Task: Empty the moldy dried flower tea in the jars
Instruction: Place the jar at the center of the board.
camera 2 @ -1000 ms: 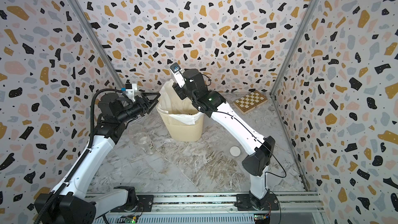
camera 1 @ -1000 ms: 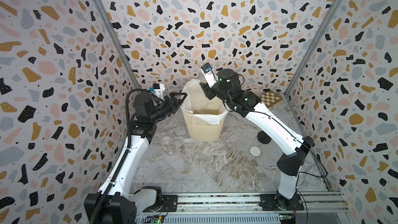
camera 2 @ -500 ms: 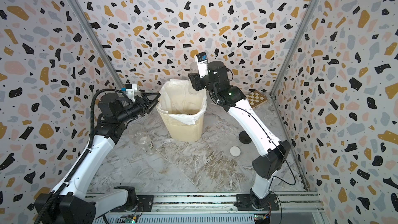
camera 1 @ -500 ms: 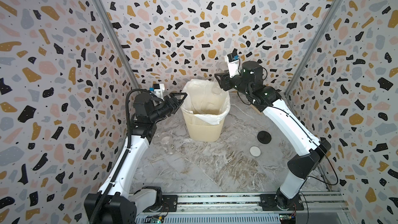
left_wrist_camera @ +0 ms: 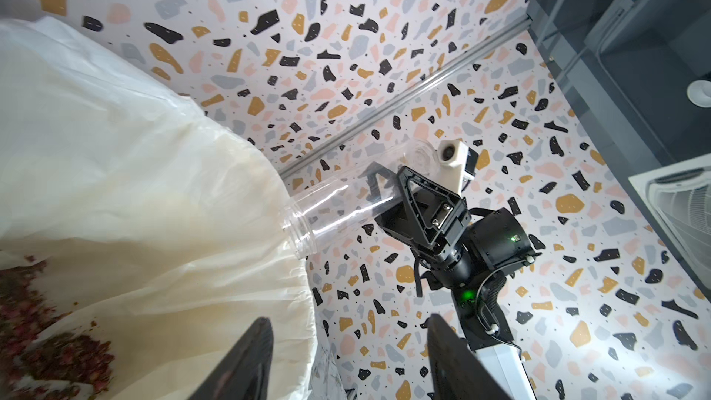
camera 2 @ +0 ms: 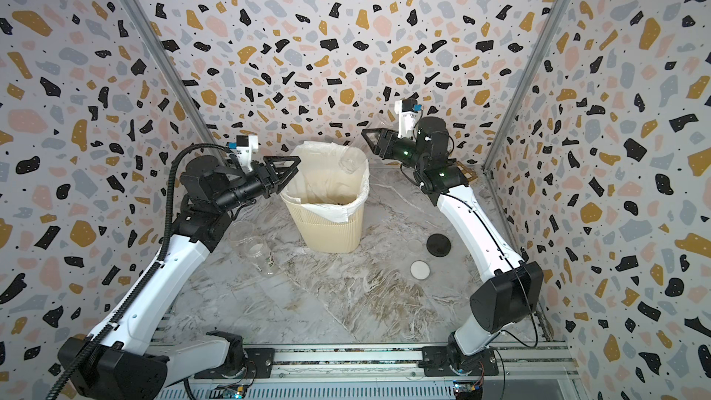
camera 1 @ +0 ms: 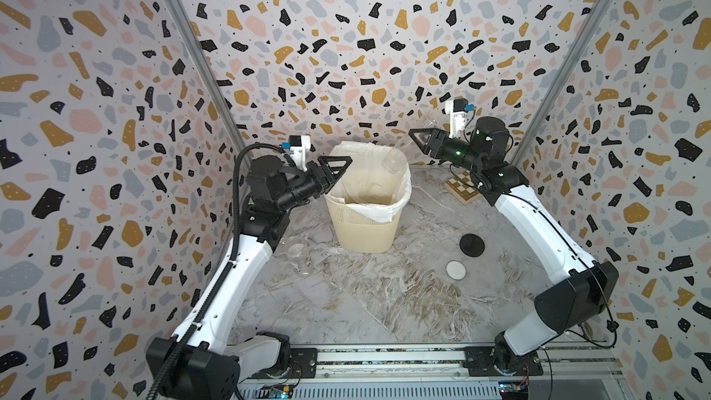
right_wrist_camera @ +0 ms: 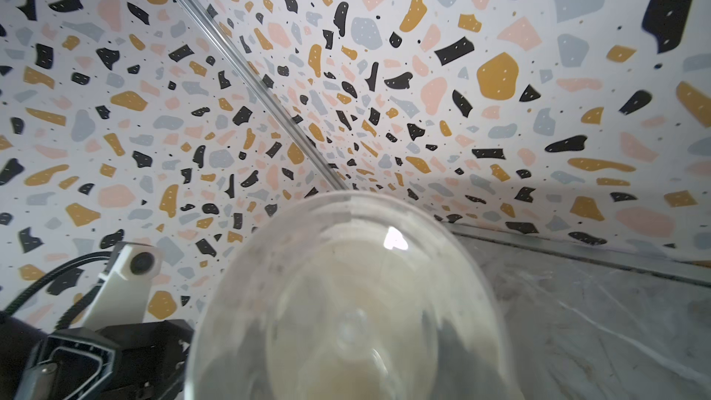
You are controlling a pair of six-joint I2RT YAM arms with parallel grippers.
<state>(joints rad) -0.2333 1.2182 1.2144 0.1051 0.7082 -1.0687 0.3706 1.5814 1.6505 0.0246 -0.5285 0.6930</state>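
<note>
the right gripper (camera 1: pixel 418 141) is clamped shut on the tall clear tube (left_wrist_camera: pixel 338 205), holding it past its middle toward the closed end, up near the back wall. the tube is tilted with its open mouth lowest. that mouth hangs over the far right rim of the cream bin (camera 1: pixel 361 225), right at the edge of the white bag (left_wrist_camera: pixel 154 186) that lines it. through the tube's wall only the wall pattern and the bag show. the tea (left_wrist_camera: pixel 46 344), dark reddish bits, lies loose in the bottom of the bag. the left gripper (camera 1: pixel 341 170) hovers at the bin's left rim, its fingers (left_wrist_camera: pixel 240 359) well apart with nothing between them. two more clear jars (camera 2: pixel 258 256) sit lidless and close together on the marble table (camera 1: pixel 365 302) beside the left arm; whether any tea is in them i cannot tell. to the right of the bin a black lid (camera 1: pixel 471 244), a white lid (camera 1: pixel 455 270) and a clear lid (camera 1: pixel 447 245) lie near one another. a small checkerboard (camera 1: pixel 461 190) lies by the back right corner.
</note>
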